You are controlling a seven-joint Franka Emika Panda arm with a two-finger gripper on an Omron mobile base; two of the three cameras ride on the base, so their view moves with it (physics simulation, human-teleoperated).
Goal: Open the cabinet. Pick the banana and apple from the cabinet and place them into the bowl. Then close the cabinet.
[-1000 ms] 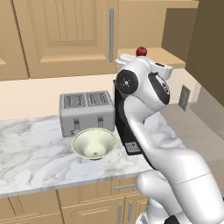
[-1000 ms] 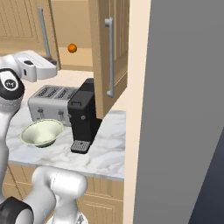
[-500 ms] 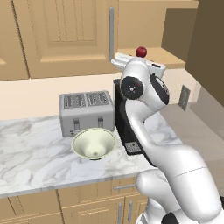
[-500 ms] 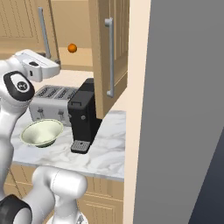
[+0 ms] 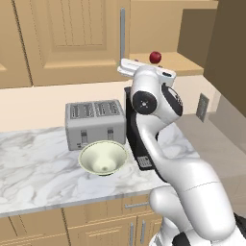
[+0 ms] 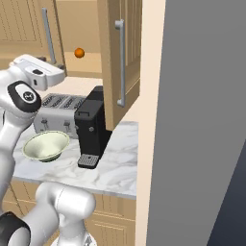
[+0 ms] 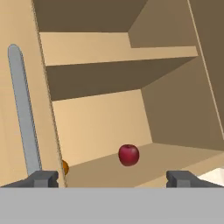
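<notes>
Since the small shiny dark-red apple point(image 7: 128, 155) sits on the shelf of the light-wood wall cabinet point(image 7: 175, 100), and your pincer point(image 7: 112, 179) stands wide apart and empty, squeeze across its widest middle (smooth, firm, likely to roll).

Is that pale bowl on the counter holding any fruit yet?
Empty. The bowl shows only its bare inside, and the apple sits on the cabinet shelf.

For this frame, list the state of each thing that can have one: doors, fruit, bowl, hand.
cabinet: right door open, left door shut.
apple: on the lower cabinet shelf, not held.
orange ball: on the same shelf.
bowl: upright on the counter, empty.
hand: open, holding nothing, facing the apple.
</notes>
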